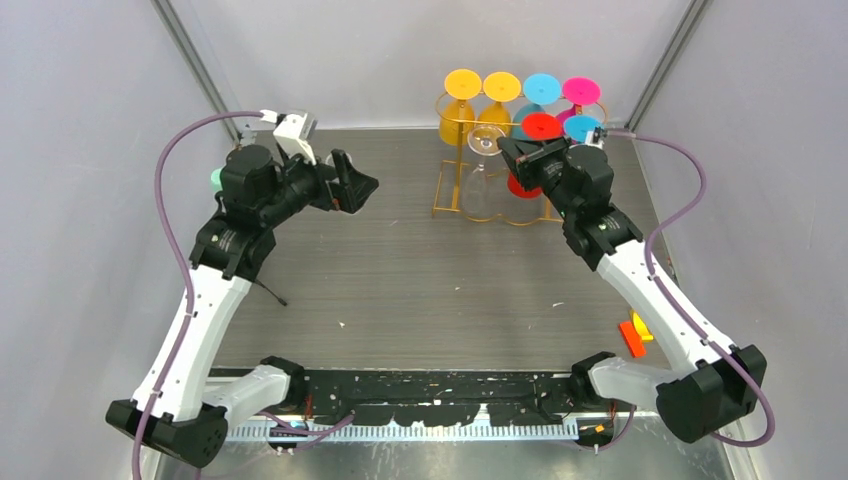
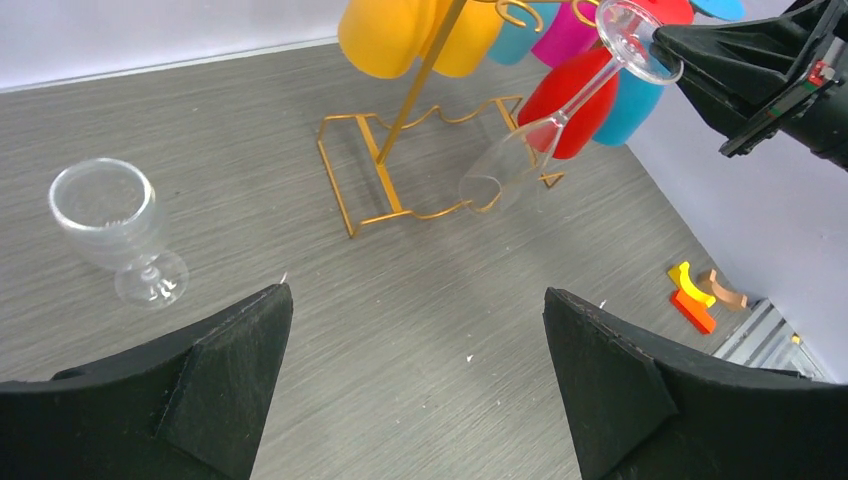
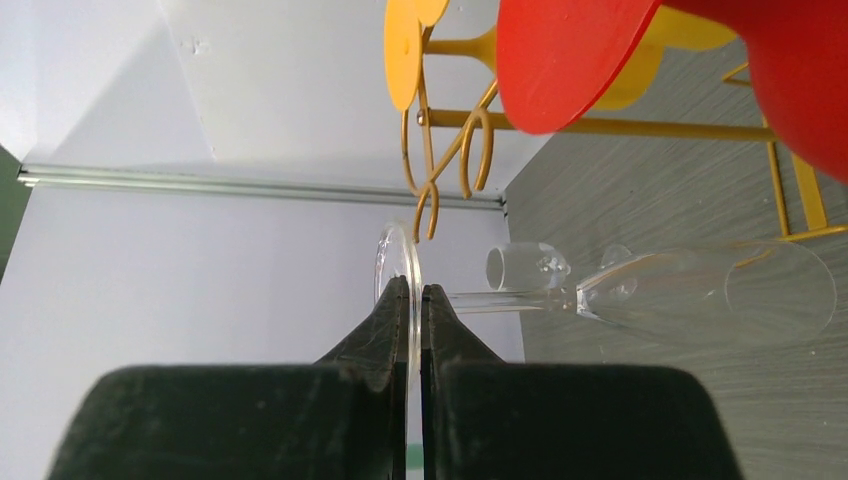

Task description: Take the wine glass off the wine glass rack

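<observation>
pinching the foot of the clear wine glass [image 2: 540,140], the right jaws are clenched edge-on across its disc, just beside the top loops of the wine glass rack [image 2: 420,80]. its long axis runs tilted from those jaws down toward the surface [image 2: 300,120], bowl lowest. the left jaws hang released, well apart, so drawing the glass away from the rail looks like the right arm's job.
</observation>
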### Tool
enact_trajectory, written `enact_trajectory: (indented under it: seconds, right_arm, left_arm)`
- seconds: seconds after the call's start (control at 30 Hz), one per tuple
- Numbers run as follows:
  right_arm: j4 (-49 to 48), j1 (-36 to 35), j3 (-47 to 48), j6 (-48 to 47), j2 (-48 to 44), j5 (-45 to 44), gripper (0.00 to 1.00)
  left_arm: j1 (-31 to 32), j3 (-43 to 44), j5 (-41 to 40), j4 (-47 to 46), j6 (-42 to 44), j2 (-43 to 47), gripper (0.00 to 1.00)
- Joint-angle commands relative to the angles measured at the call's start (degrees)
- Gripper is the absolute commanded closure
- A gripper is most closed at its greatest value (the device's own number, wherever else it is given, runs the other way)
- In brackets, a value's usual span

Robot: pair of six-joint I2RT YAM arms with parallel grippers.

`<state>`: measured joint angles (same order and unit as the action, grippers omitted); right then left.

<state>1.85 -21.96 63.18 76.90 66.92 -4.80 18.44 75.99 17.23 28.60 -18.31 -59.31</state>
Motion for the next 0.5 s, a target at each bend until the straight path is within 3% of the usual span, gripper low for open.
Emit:
enact_trajectory:
  seconds: [0.0, 0.2, 0.47]
  right_arm:
    - [-4.0, -0.1, -1.2, 3.2, -4.5, 6.1, 1.0]
    - [-6.2, -0.2, -2.8, 5.7, -4.8, 14.9, 1.0]
    - [-10.5, -1.3, -3.1, 9.5, -2.4, 26.5, 1.0]
  left_arm:
    - [0.1, -2.4, 8.4, -10.0, 3.2, -1.1, 0.01]
    - [0.9, -11.3, 22.0, -31.1, 1.4, -2.0, 0.05]
    - [6.5, -12.3, 28.2, -46.2, 2.5, -10.2, 0.06]
